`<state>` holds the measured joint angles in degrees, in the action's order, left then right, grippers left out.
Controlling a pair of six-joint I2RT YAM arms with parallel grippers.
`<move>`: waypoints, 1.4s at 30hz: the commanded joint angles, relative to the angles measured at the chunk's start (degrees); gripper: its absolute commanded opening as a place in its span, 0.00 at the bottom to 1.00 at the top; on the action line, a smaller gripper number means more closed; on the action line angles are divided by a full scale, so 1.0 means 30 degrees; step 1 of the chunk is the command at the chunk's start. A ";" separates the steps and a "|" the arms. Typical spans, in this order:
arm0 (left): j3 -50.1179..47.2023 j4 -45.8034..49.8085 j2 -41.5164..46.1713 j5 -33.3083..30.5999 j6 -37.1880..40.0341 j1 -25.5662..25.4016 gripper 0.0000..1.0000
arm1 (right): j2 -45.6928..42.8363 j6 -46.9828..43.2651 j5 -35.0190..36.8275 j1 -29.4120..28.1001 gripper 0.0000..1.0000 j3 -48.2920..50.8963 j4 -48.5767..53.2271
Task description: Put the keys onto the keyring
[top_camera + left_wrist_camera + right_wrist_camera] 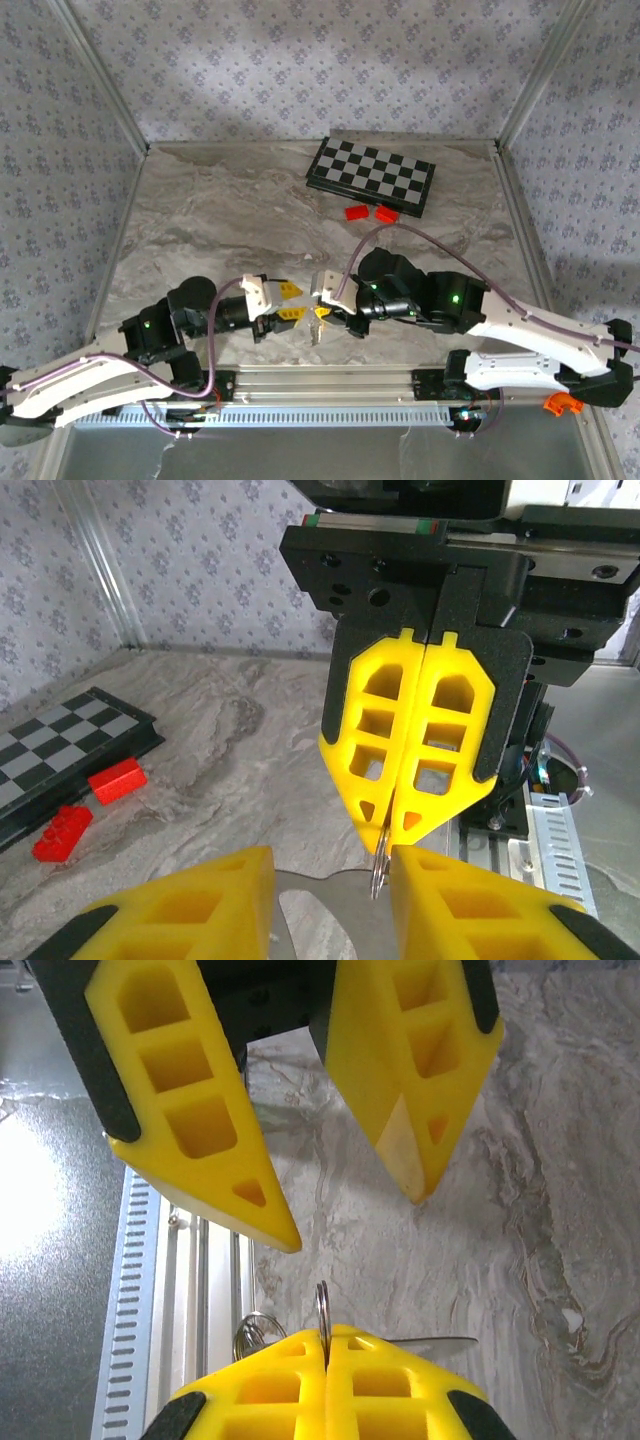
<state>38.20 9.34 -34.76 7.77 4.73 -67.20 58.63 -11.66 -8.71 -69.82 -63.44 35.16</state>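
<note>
My right gripper [327, 1336] is shut on the thin metal keyring [323, 1312], which stands edge-on out of its yellow tips. In the left wrist view the same keyring [377, 872] pokes down from the shut right gripper [392, 830]. My left gripper [330, 858] faces it, part open, its fingers [200, 905] apart. A flat silver key [335, 905] shows in the gap below them; I cannot tell whether it hangs on the ring. A key blade [440, 1341] juts out from behind the right fingers. From above, the left gripper [294, 303] and the right gripper [320, 318] meet tip to tip.
A folded chessboard [372, 175] lies at the back, with two red bricks [357, 212] [385, 213] in front of it. The metal base rail [320, 380] runs just in front of the grippers. Small wire loops [252, 1332] show beside the right fingers.
</note>
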 commanded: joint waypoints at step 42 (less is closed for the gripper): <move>-0.0014 -0.0118 -0.0871 0.0777 0.0738 -0.0004 0.23 | -0.0030 -0.0508 -0.0173 0.0305 0.00 -0.0548 -0.0681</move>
<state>38.20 9.47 -37.71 8.56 6.20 -67.20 59.42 -12.12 -8.75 -69.01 -63.48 34.96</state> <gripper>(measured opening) 0.225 0.050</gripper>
